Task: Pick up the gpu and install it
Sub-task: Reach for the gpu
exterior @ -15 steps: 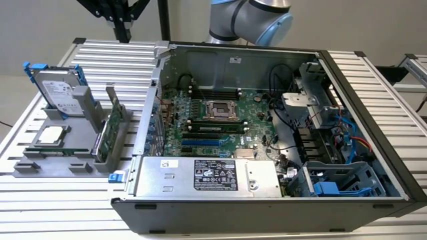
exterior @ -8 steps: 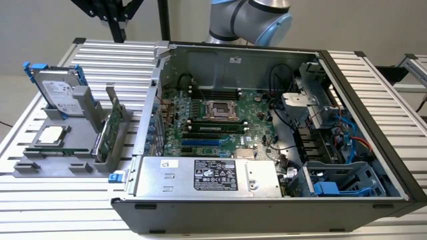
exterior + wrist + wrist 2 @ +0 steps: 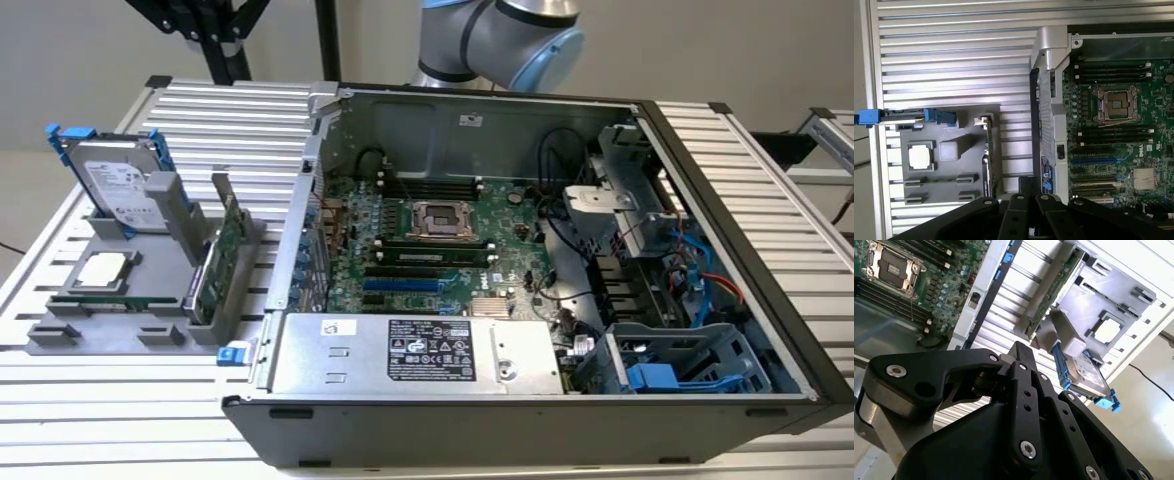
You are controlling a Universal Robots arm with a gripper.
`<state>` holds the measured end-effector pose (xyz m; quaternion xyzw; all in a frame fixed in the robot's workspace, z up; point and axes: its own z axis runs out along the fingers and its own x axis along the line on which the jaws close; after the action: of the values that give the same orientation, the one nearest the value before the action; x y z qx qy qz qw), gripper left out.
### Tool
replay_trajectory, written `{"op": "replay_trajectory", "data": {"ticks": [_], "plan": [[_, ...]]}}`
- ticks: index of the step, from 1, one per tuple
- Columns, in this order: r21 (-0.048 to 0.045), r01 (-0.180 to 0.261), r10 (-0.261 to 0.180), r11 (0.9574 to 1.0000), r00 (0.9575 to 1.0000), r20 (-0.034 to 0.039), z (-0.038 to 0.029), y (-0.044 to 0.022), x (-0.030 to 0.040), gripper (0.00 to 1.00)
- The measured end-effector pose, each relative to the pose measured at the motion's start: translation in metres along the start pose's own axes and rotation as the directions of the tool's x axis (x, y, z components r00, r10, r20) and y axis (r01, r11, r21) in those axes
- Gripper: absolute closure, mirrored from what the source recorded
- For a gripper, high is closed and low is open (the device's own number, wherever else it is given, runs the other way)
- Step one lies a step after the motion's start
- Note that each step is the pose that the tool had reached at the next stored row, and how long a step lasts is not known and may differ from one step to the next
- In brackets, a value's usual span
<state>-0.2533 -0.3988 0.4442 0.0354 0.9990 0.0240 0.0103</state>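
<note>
Standing on its long edge in a slot of the grey holder [image 3: 80,332], the gpu [image 3: 230,250] is upright, its green board facing the open pc case [image 3: 727,200]. It is not yet in the case. The holder lies on the slatted surface [image 3: 107,400] at the exterior view's left of the case, just beside its side wall. Of the parts on the holder, the gpu is the one closest to that wall. The holder also carries a hard drive [image 3: 114,185] w/ blue rails, upright at the far end, & a cpu chip [image 3: 104,272] lying flat in front of it.

In the first wrist view the tool [image 3: 1029,182] is black, w/ tips pressed together & nothing btwn them. It hangs over the slats btwn holder & case wall, near the gpu [image 3: 987,160] but apart from it. The second wrist view has the same tool tip [image 3: 1018,349] short of the card's edge [image 3: 1051,292], w/ drive & chip beyond.

Inside the case: green motherboard [image 3: 400,250] w/ cpu socket [image 3: 441,220], and a silver psu [image 3: 414,355] along the near side. The arm [image 3: 501,35] rises behind the case's far wall.
</note>
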Motion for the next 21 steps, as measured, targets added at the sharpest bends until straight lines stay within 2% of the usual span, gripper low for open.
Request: {"op": "replay_trajectory", "data": {"ticks": [21], "plan": [[0.0000, 0.000, 0.000, 1.0000, 1.0000, 0.0000, -0.0006, -0.0018, 0.0261, 1.00]]}}
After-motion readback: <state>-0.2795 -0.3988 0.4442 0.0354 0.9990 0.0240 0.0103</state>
